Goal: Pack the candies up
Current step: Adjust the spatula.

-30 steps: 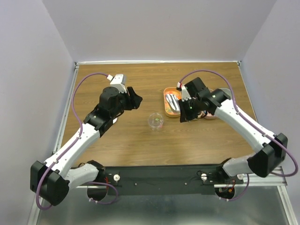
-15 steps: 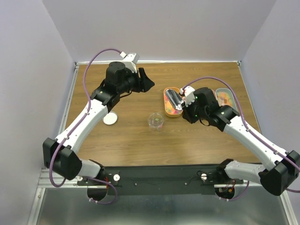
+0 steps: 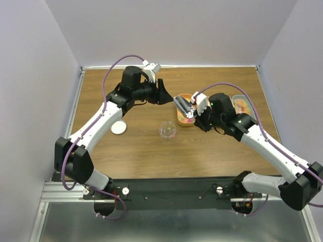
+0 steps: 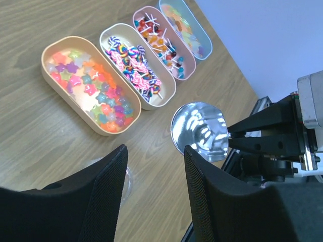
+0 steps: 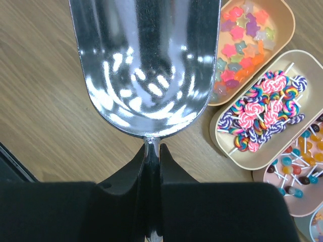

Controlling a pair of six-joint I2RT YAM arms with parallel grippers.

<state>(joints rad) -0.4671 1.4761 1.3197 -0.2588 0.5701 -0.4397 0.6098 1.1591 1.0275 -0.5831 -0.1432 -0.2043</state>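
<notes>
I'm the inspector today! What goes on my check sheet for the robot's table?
Surface: wooden table, brown wood.
Job's things: candies in four oblong trays, namely stars, swirly lollipops, ball lollipops and pale sweets; metal scoop, empty; clear cup; white lid, lying apart from the cup.
Clutter: nothing seen.
Grippers: left gripper open, holding nothing; right gripper shut on the scoop's handle.
Cables: purple cable looping over the left arm, another over the right.
Surroundings: plain pale walls.
</notes>
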